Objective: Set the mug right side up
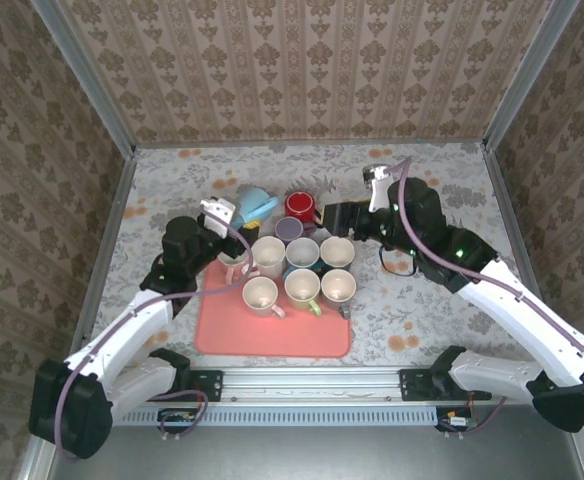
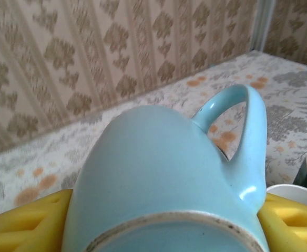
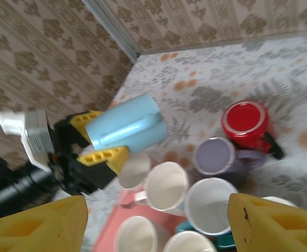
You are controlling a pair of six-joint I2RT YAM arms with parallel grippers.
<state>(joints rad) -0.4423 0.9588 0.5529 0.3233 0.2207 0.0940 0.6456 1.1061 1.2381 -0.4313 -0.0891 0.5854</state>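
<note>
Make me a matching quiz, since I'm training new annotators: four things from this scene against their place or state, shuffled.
1 blue mug
2 red mug
3 pink tray
4 right gripper

A open, empty
B under the cream mugs
C clamped in the left gripper
D on the table, off the tray

Pairs: 1-C, 2-D, 3-B, 4-A.

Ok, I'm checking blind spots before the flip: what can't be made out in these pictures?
- Blue mug opening: left wrist view, faces away from camera.
- Left gripper pads' gripping faces: right wrist view, hidden against the mug.
- Purple mug, which way up: blurred in right wrist view, too small in top view.
</note>
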